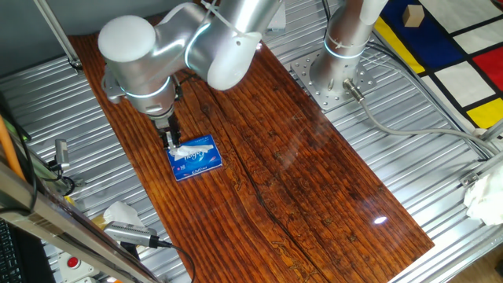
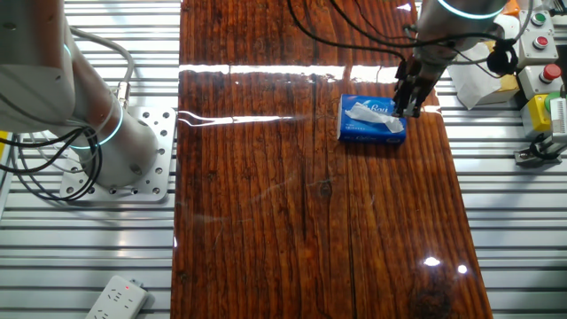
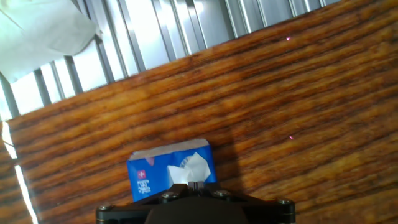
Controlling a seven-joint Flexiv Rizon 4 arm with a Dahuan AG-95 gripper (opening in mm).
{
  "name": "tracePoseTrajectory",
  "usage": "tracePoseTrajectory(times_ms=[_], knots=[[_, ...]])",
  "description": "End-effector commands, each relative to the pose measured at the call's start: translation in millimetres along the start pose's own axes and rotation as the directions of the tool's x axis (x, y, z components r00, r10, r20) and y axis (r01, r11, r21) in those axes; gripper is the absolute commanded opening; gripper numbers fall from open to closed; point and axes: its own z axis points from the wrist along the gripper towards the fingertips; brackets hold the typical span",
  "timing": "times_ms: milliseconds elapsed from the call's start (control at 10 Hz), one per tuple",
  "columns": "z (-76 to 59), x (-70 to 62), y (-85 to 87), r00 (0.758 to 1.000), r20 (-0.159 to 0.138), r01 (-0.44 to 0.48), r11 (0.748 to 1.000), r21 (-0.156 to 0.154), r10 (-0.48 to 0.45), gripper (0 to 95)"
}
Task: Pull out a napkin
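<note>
A dark, glossy wooden board (image 1: pixel 314 157) with strong grain lies on a ribbed metal table (image 1: pixel 440 157), and light glares off its varnish in both fixed views. On the board, close to one long edge, rests a small blue tissue pack (image 1: pixel 195 159) with white print, lying flat. From the slot in its top a white napkin (image 1: pixel 189 149) sticks up as a crumpled, pointed tuft; in the other fixed view the same napkin (image 2: pixel 372 117) spreads across the pack's (image 2: pixel 372 121) top face toward the gripper. The gripper (image 1: pixel 170 141) stands upright over the end of the pack, its dark fingers drawn close together on the edge of the napkin, so the paper appears pinched between them, though the contact itself is too small to see sharply. In the hand view the fingertips meet at the bottom edge of the frame, right at the top of the white tuft (image 3: pixel 189 169), with the pack (image 3: pixel 171 174) just beyond them. The silver arm (image 1: pixel 173 47) arches above the board from its base (image 1: pixel 342 67), which is bolted to a metal plate beside the board. Off the board, on the ribbed table, a bulkier white wad of paper (image 1: pixel 122 212) sits near some cables, and a control box with coloured buttons (image 2: pixel 540 40) stands near the table edge.
</note>
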Motion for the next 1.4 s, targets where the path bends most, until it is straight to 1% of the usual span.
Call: tracePoseTrajectory(times_ms=[100, 200, 300, 400, 500, 600, 700, 800, 900, 1000, 1100, 1200, 1400], knots=[[-1.2, 2.1, -1.5, 0.995, 0.085, 0.053, 0.998, -0.021, -0.051, 0.0], [-1.2, 2.1, -1.5, 0.986, 0.132, 0.103, 0.995, -0.014, -0.100, 0.0], [-1.2, 2.1, -1.5, 0.979, 0.158, 0.131, 0.991, -0.015, -0.127, 0.0], [-1.2, 2.1, -1.5, 0.966, 0.203, 0.168, 0.985, -0.026, -0.159, 0.0], [-1.2, 2.1, -1.5, 0.964, 0.214, 0.166, 0.986, -0.031, -0.156, 19.0], [-1.2, 2.1, -1.5, 0.969, 0.204, 0.152, 0.988, -0.033, -0.142, 19.0], [-1.2, 2.1, -1.5, 0.969, 0.202, 0.151, 0.988, -0.032, -0.142, 19.0], [-1.2, 2.1, -1.5, 0.974, 0.187, 0.141, 0.989, -0.039, -0.131, 19.0], [-1.2, 2.1, -1.5, 0.982, 0.155, 0.119, 0.991, -0.059, -0.108, 19.0], [-1.2, 2.1, -1.5, 0.985, 0.134, 0.113, 0.992, -0.061, -0.104, 0.0], [-1.2, 2.1, -1.5, 0.990, 0.101, 0.104, 0.993, -0.063, -0.097, 0.0], [-1.2, 2.1, -1.5, 0.992, 0.087, 0.096, 0.993, -0.067, -0.090, 0.0], [-1.2, 2.1, -1.5, 0.994, 0.057, 0.096, 0.993, -0.064, -0.092, 0.0]])
